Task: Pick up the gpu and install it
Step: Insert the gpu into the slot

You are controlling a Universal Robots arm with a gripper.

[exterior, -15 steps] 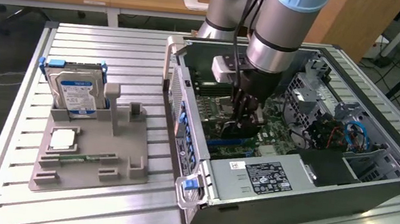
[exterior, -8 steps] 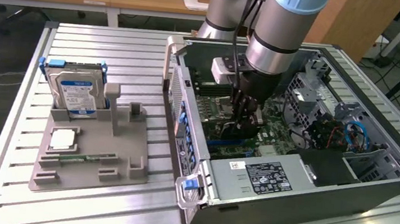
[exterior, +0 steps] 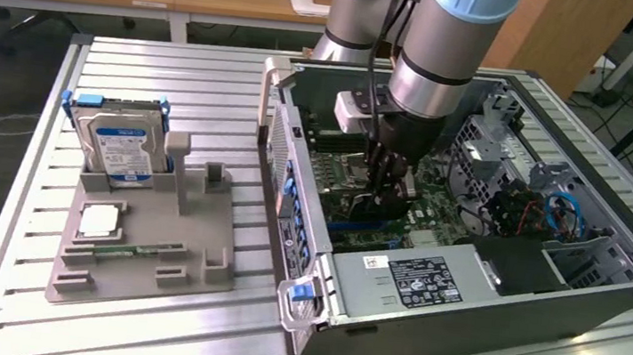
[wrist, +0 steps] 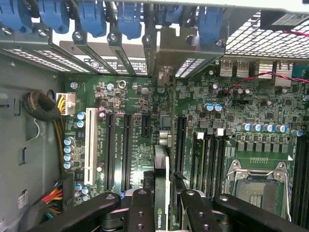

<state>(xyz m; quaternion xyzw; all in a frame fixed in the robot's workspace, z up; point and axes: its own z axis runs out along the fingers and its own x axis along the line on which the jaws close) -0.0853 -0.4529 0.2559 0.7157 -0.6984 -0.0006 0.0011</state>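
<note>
Seen from the wrist, the end effector [wrist: 161, 203] is clamped on the gpu [wrist: 161, 193], held edge-on so only its thin rim and a bit of logo show; its lower end is cut off. Beyond it lie the motherboard [wrist: 135, 101] slots and the rear brackets. In the exterior view the arm reaches into the open computer case [exterior: 395, 330], its fingers hiding the card; the hard drive [exterior: 119, 148] stands in the grey tray.
</note>
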